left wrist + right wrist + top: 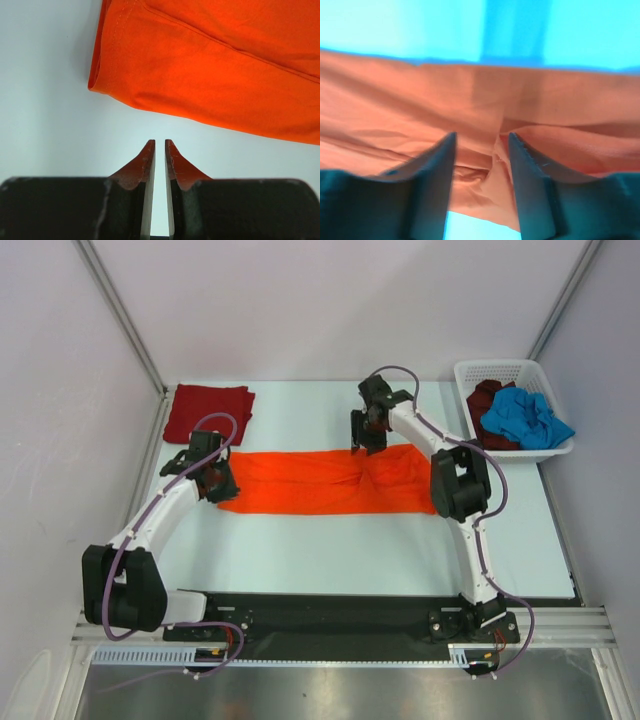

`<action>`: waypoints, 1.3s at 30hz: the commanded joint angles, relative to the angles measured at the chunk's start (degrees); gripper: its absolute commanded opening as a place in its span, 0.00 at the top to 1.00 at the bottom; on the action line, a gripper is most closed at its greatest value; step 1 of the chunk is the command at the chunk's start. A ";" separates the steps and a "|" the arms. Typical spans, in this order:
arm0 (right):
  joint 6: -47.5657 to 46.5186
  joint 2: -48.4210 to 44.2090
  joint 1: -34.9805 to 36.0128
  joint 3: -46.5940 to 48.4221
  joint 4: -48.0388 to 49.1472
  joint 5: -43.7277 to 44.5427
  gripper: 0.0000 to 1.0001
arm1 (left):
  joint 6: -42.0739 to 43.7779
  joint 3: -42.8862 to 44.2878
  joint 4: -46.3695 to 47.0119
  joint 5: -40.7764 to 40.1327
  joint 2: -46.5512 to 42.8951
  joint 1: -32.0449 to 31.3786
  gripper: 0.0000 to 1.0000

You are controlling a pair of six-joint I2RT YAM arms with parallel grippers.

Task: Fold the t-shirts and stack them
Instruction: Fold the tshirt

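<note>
The bright orange t-shirt (pixel 320 483) lies across the table as a long folded band, bunched into a ridge near its right third. My right gripper (pixel 365 442) hovers over the band's far edge at that ridge. Its jaws (pixel 481 137) stand open, with wrinkled orange cloth (pixel 470 100) under and between them, not pinched. My left gripper (pixel 222 486) sits at the band's left end. Its red fingertips (pixel 160 142) are nearly together with only a thin slit, hold nothing, and stand just short of the orange hem (pixel 210 65). A folded dark red t-shirt (pixel 208 412) lies at the far left.
A white lattice basket (pixel 500 370) at the far right holds a crumpled blue t-shirt (pixel 525 418) and a dark maroon one (pixel 487 400). Walls close in on the left, right and back. The black base rail runs along the near edge.
</note>
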 commanded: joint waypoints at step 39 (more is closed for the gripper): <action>22.97 -1.64 -13.07 -4.59 -7.40 5.50 0.66 | 0.94 0.08 0.60 1.54 -1.50 -0.60 0.82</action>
